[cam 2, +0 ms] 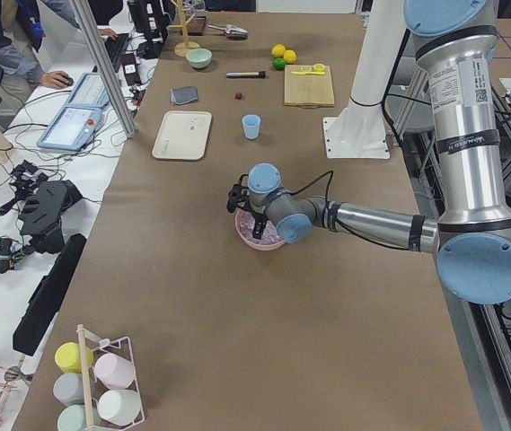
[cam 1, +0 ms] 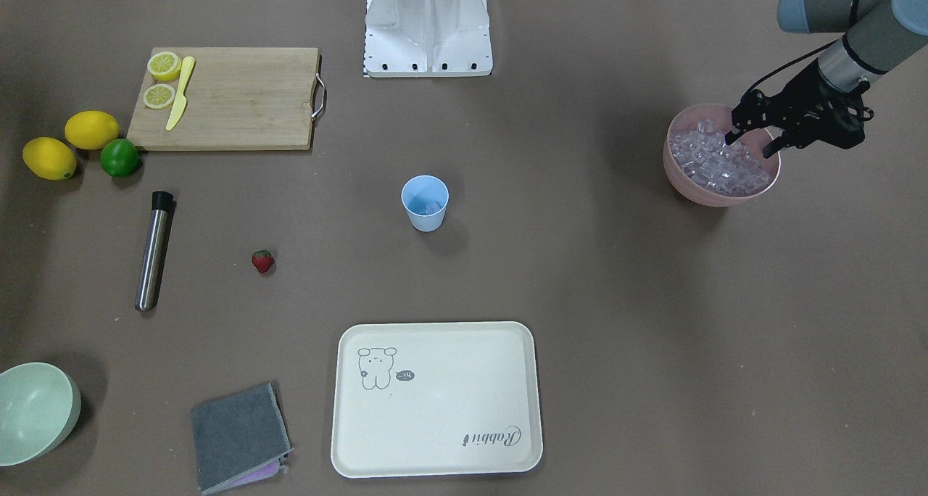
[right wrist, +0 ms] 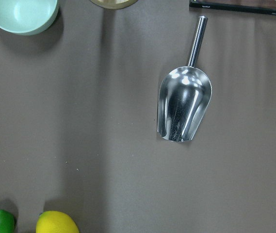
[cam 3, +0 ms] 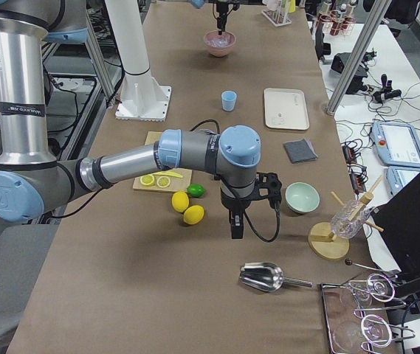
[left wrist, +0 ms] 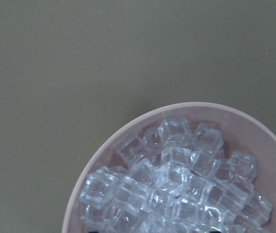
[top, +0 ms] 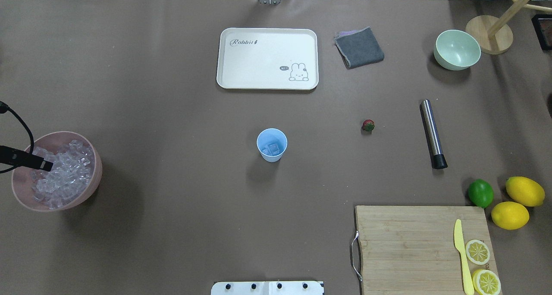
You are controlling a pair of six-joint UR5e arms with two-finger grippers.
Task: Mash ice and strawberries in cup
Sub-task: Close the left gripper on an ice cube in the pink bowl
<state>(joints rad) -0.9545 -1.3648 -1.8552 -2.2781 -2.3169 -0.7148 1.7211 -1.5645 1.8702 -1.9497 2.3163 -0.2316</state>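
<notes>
The light-blue cup [cam 1: 425, 202] stands upright mid-table with a clear ice cube [top: 273, 148] in its bottom. Many more ice cubes [cam 1: 718, 164] fill a pink bowl [cam 1: 689, 189] at the table's left end. My left gripper [cam 1: 752, 142] hangs just over that bowl's back edge, open, fingers spread above the cubes. In the left wrist view I see the ice [left wrist: 176, 184] close below. The strawberry [cam 1: 262, 261] lies alone on the table, far from both arms. My right gripper [cam 3: 235, 225] shows only in the exterior right view, beyond the lemons; I cannot tell its state.
A steel muddler [cam 1: 154, 251] lies near the strawberry. A cutting board [cam 1: 239, 97] holds lemon halves and a yellow knife, with whole lemons and a lime [cam 1: 119, 156] beside it. A cream tray [cam 1: 435, 398], grey cloth [cam 1: 239, 434], green bowl [cam 1: 32, 412] and metal scoop [right wrist: 184, 109] also lie here.
</notes>
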